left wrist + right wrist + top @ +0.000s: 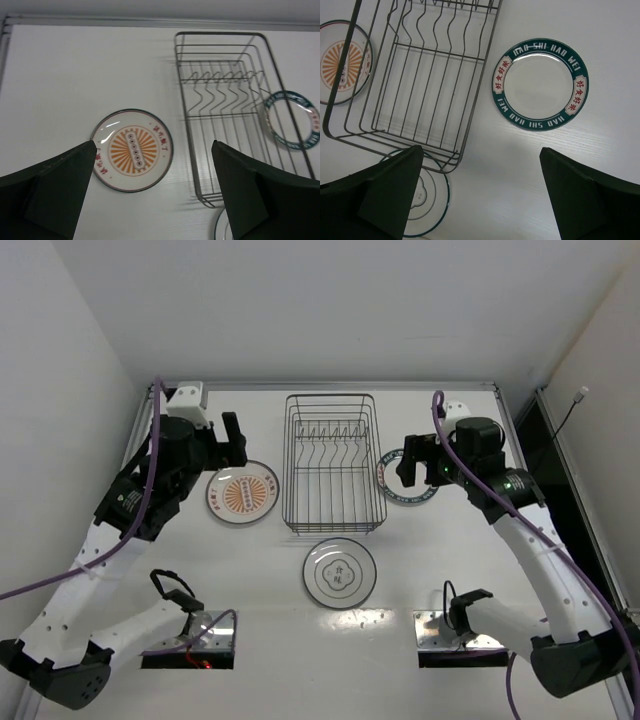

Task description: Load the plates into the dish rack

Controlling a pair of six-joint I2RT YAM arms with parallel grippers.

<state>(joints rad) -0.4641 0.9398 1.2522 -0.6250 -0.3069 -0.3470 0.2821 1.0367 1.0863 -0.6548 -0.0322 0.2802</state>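
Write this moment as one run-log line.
left claw: open, empty; right claw: open, empty; dish rack: no plates; orange plate, green-rimmed plate, ringed plate: flat on table

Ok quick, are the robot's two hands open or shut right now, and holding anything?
Left gripper: open, holding nothing.
Right gripper: open, holding nothing.
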